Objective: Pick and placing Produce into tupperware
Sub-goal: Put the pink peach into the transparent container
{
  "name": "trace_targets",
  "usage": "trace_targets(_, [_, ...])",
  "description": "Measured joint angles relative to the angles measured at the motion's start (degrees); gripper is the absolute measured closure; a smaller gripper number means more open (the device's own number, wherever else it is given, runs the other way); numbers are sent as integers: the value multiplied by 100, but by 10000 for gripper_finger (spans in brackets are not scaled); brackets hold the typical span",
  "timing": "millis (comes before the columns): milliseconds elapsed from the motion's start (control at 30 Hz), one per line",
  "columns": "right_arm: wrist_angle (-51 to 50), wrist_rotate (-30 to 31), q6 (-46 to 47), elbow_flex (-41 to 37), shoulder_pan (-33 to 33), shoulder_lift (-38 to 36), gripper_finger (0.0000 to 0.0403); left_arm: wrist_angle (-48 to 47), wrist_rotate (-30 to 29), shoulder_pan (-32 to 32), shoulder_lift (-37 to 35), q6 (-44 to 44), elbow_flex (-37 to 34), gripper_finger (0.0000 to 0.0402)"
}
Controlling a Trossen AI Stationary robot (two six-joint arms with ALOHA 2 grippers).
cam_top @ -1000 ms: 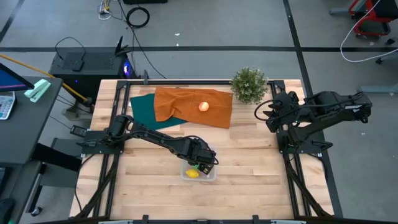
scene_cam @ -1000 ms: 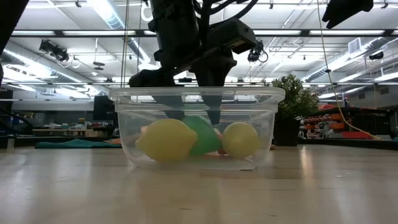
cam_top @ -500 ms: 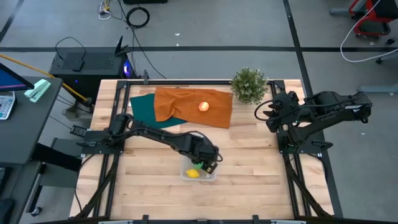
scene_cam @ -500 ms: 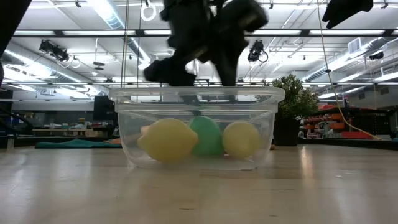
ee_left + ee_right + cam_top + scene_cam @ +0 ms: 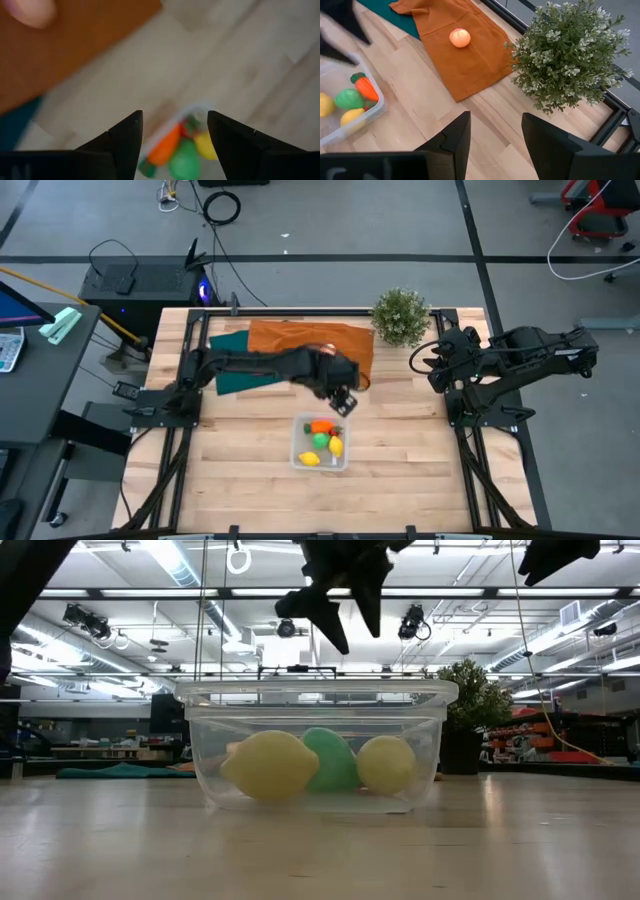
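Observation:
The clear tupperware (image 5: 298, 452) (image 5: 200, 740) stands on the wood near the table's middle. In it lie the orange carrot (image 5: 321, 426) (image 5: 366, 89), the green round one (image 5: 320, 441) (image 5: 330, 758) and two yellow lemons (image 5: 336, 446) (image 5: 311, 459). The pale reddish apple (image 5: 459, 37) rests on the orange cloth (image 5: 300, 338). My left gripper (image 5: 343, 400) (image 5: 175, 117) hangs open and empty above the wood between the tupperware and the cloth. My right gripper (image 5: 492, 120) (image 5: 425, 360) waits open at the table's right edge.
A bushy potted plant (image 5: 400, 316) stands at the far right corner, close to my right gripper. A teal cloth (image 5: 228, 358) lies partly under the orange one at the far left. Bare wood stretches left and right of the tupperware.
My left gripper has risen out of the tupperware and swung toward the table's far edge, ending near the orange cloth. The green round one, tilted beneath the fingers before, now sits still between the two lemons.

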Motion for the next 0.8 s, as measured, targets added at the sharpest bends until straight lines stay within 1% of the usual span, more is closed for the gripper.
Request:
trace_targets(200, [0,0,41,0,0,0,257,-223,24,503,-4,673,200,173])
trace_targets(333, [-1,0,42,0,-2,0,257,-313,464,824,-4,1173,157,175])
trace_targets(567, [0,0,56,0,0,0,257,-445,389,1267,0,1894,124,193])
trace_targets(800, [21,0,225,0,0,12,257,-599,388,1716,-1,2437,124,217])
